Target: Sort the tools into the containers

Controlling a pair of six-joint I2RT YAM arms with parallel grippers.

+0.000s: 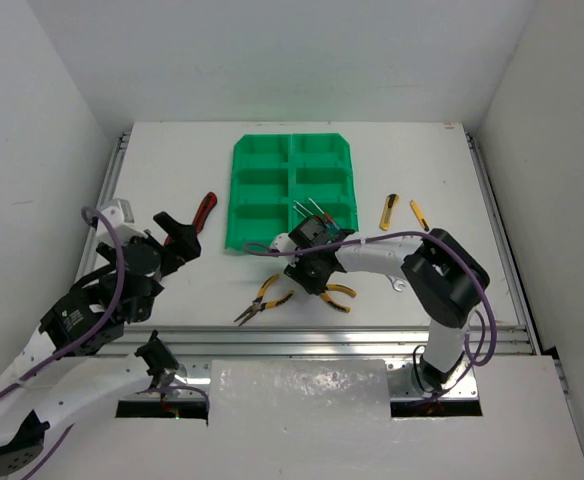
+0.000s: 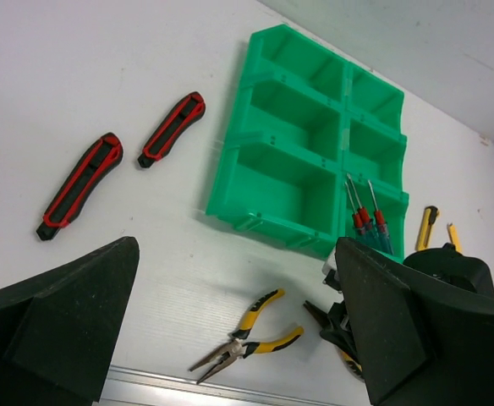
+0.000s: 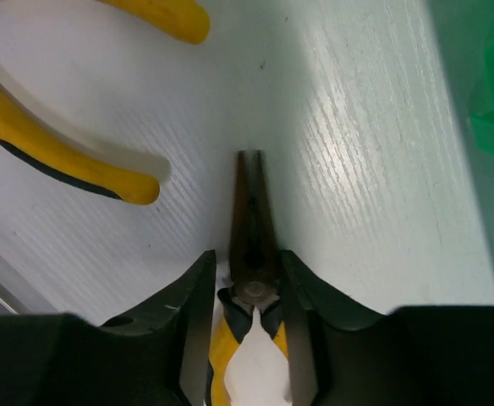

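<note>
While the left gripper [image 2: 234,254] hangs wide open and empty above the left part of the white table [image 1: 172,160], the right gripper [image 3: 247,262] is down at the table surface in front of the green tray [image 2: 264,222]. Its two fingers [image 3: 198,304] stand close on either side of the pivot of a pair of yellow-handled needle-nose pliers [image 3: 247,203]. They look to be pressed against the joint, though the wrist view is too tight to be sure the hold is firm. These pliers lie flat on the table with their closed nose pointing away from the gripper and their yellow handles running back between the fingers.

A second pair of pliers [image 2: 247,338], handles spread, lies just beside them on the left, near the front edge of the table. Several screwdrivers [image 2: 365,216] rest together in the tray's near right bin, shafts leaning toward the far side. Two red-and-black utility knives [image 2: 82,184] [image 2: 172,128] lie side by side on the table, left of the tray and apart from it. Two yellow-and-black utility knives [image 2: 429,227] [image 2: 452,237] lie on the table to the right of the tray, near each other
</note>
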